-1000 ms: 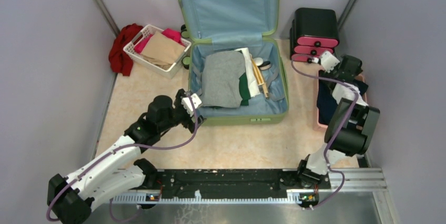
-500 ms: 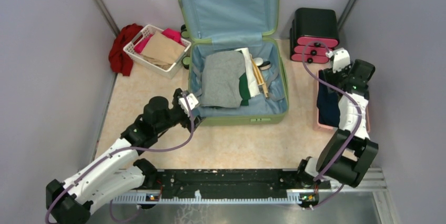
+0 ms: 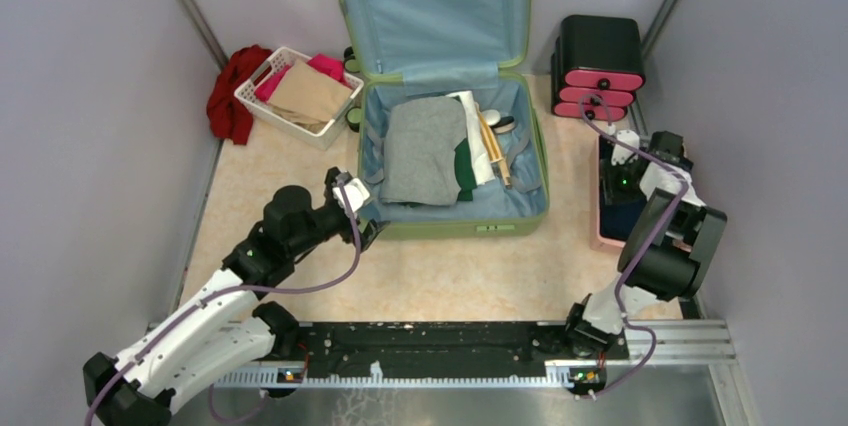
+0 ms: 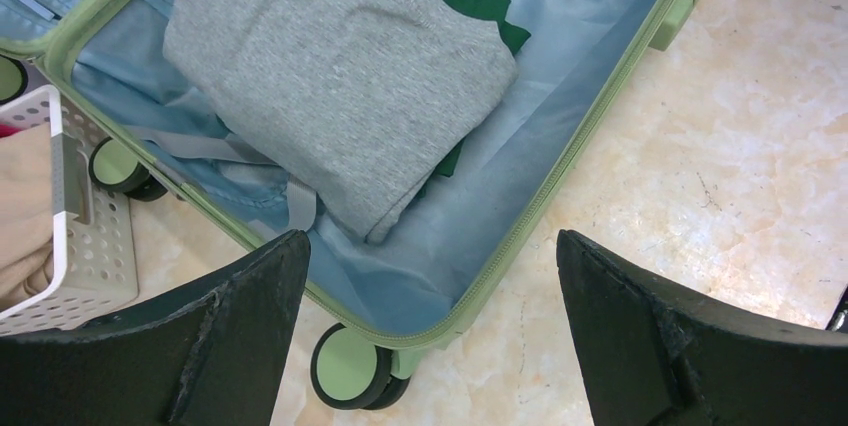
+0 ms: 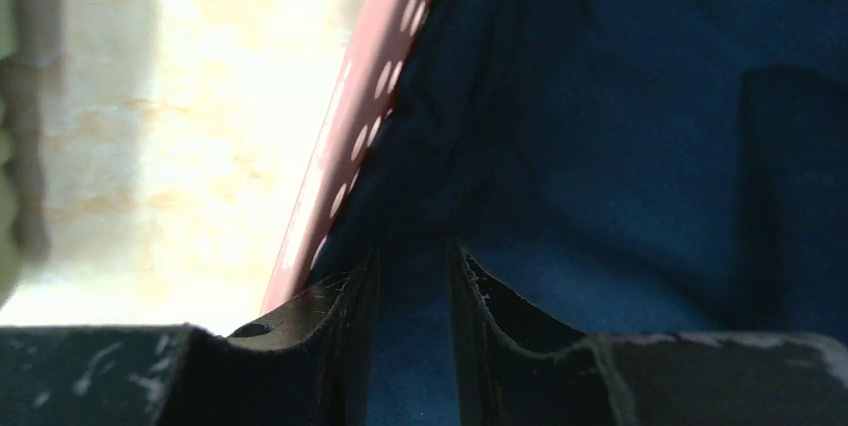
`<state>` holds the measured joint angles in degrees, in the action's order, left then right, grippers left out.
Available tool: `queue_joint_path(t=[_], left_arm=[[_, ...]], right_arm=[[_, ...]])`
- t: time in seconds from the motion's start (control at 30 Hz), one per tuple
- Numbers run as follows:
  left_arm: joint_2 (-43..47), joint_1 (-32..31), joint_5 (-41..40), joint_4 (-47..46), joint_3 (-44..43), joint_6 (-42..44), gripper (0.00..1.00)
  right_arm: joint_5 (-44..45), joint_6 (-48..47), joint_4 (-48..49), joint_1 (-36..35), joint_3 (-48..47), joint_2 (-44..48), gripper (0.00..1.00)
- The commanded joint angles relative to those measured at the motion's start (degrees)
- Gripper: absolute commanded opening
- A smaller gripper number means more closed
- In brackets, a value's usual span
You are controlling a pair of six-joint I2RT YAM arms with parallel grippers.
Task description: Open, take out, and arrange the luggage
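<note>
The luggage point(image 3: 450, 228) lies open on the floor with its lid point(image 3: 435, 6) propped upright, showing the blue lining. A folded grey garment point(image 3: 425, 151) rests on green and white items inside it. My left gripper point(image 3: 362, 208) hovers open over the case's near left corner; in the left wrist view its jaws point(image 4: 430, 246) frame the grey garment point(image 4: 340, 66) and a green wheel point(image 4: 345, 366). My right gripper point(image 3: 618, 171) is down in the pink basket point(image 3: 598, 238). Its jaws point(image 5: 412, 256) are nearly together, with a fold of dark blue cloth point(image 5: 620, 146) between them.
A white basket point(image 3: 262, 106) with tan and pink clothes stands left of the case, and a red cloth point(image 3: 228, 96) is heaped beside it. The black-and-pink drawer box point(image 3: 598, 56) sits at the back right. Grey walls close in on both sides.
My right gripper swung from above the pink basket's back end down into it and narrowed its jaws onto the blue cloth. The left arm edged slightly up and back, still open.
</note>
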<state>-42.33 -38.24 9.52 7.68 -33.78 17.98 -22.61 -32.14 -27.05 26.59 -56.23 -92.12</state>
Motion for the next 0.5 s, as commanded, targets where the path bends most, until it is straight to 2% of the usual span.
queue_joint_path(t=[0.0,0.23,0.4,0.47], left_arm=[[0.9,0.7,1.8,-1.9,0.5,-0.7,0.99],[0.8,1.1,2.8,-1.9,0.5,-0.8,0.99],[0.8,1.6,4.5,-3.6,0.7,-2.9,0.99],[0.6,2.1,4.2,-5.4,0.5,-6.6,0.99]], right_arm=[[-6.8,-0.4,-5.0,-4.9,-2.0,0.5,0.3],[-12.8,-4.2,-12.5,-10.1,-2.0,2.5,0.31],[-5.6,-3.4,-13.5,-10.2,-4.0,7.5,0.35],[-2.7,-3.3,-13.1,-10.2,-5.0,11.6,0.42]])
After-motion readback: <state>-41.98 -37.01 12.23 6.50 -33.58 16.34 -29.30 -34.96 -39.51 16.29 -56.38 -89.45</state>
